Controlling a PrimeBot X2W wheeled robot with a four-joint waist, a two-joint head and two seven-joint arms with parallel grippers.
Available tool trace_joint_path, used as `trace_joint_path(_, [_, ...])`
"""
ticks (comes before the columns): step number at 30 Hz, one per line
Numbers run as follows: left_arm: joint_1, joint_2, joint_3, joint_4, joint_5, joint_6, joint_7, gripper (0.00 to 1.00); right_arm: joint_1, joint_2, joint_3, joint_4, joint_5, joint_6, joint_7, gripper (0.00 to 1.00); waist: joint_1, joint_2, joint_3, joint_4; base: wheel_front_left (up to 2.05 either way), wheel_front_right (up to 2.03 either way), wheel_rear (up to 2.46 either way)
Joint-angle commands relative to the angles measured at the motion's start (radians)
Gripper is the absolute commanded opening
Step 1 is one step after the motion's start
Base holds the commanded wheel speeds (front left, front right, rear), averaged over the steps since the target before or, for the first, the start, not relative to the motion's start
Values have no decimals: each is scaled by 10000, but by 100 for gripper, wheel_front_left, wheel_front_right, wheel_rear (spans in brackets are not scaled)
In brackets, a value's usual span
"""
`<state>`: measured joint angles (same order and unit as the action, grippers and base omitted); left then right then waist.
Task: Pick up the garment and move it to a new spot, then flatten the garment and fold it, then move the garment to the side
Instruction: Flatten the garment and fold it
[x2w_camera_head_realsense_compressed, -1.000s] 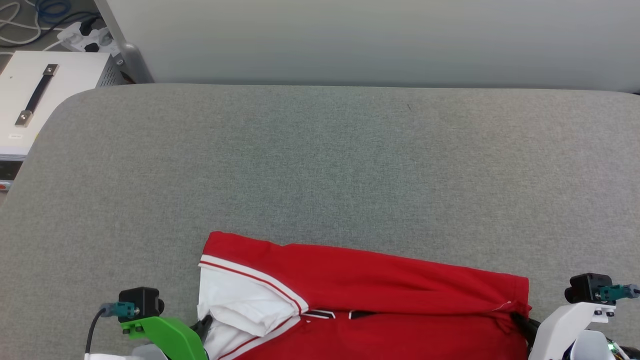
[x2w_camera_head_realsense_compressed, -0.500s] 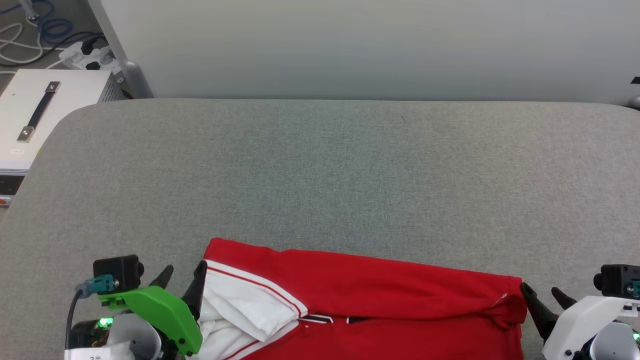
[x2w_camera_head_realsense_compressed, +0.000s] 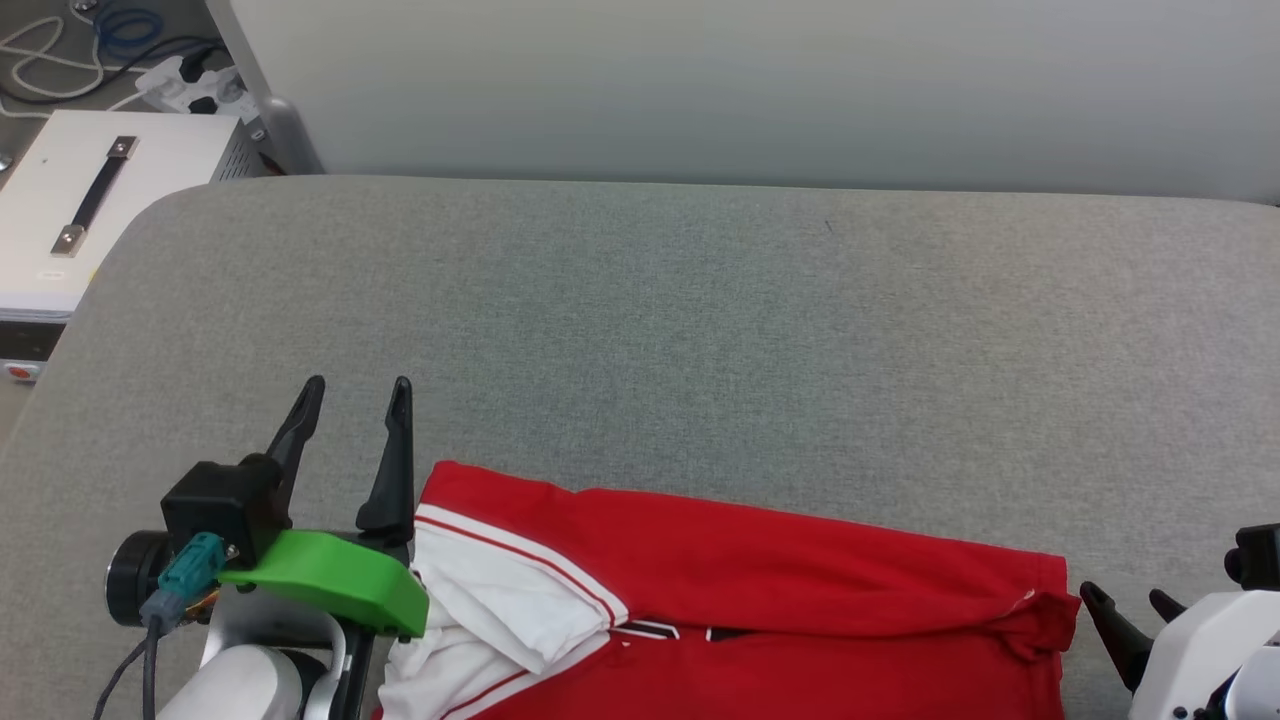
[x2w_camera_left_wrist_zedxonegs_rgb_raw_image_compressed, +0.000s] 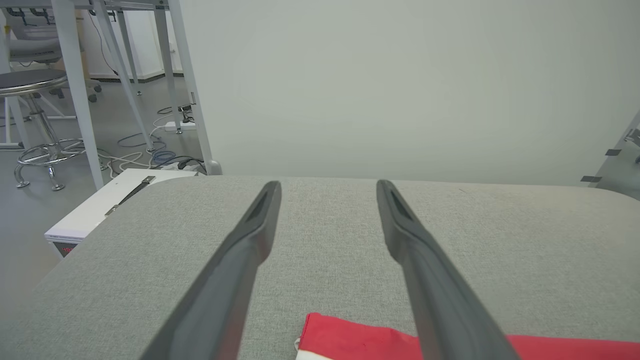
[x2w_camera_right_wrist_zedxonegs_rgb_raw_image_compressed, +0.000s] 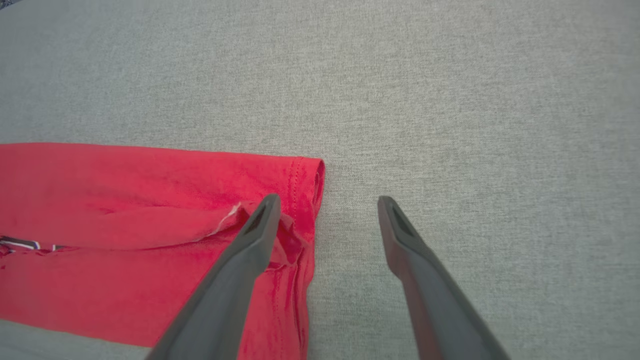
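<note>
Lying folded, the garment (x2w_camera_head_realsense_compressed: 780, 570) sits between left fingers (x2w_camera_head_realsense_compressed: 393, 460) and right fingers (x2w_camera_head_realsense_compressed: 1110, 625), both spread empty.

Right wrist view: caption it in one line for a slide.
Open right pincer beside the hemmed edge of the red garment on the grey table.

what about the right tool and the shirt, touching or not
Not touching. In the right wrist view one finger of the right tool overlaps the edge of the shirt; it is hovering.
</note>
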<state>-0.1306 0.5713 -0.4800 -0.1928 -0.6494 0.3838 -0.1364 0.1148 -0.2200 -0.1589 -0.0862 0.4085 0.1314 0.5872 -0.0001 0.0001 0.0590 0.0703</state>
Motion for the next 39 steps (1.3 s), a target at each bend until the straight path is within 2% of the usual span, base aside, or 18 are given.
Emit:
trace_joint_path(1, [-182,-23,-6,-116,232,123,-213,100,70,19,33,-61,-22,-7,70,100,1,-1,222,201,0,0,0])
trace_joint_path(10, [-208,-311,3,-300,803,467,-855,100,-195,31,308,468,129,-7,401,100,1,-1,820,555,0,0,0])
trace_joint_path(21, [3,-655,36,37,915,486,-1112,100,113,154,1000,1287,541,-7,1221,99,1,-1,1013,652,0,0,0])
trace_joint_path(22, [10,-671,37,68,917,472,-1122,100,92,152,1023,1317,579,-7,1261,47,1,-1,1010,642,0,0,0])
trace_joint_path(23, [12,-685,38,88,921,458,-1130,100,76,144,1040,1343,603,-7,1295,19,1,-1,1000,637,0,0,0])
trace_joint_path(24, [16,-698,31,120,926,439,-1137,100,37,123,1056,1362,617,-7,1291,0,1,-1,979,634,0,0,0])
trace_joint_path(39, [455,-504,-61,458,961,479,-1051,100,-519,-424,687,1340,478,-7,667,0,1,-1,165,462,0,0,0])
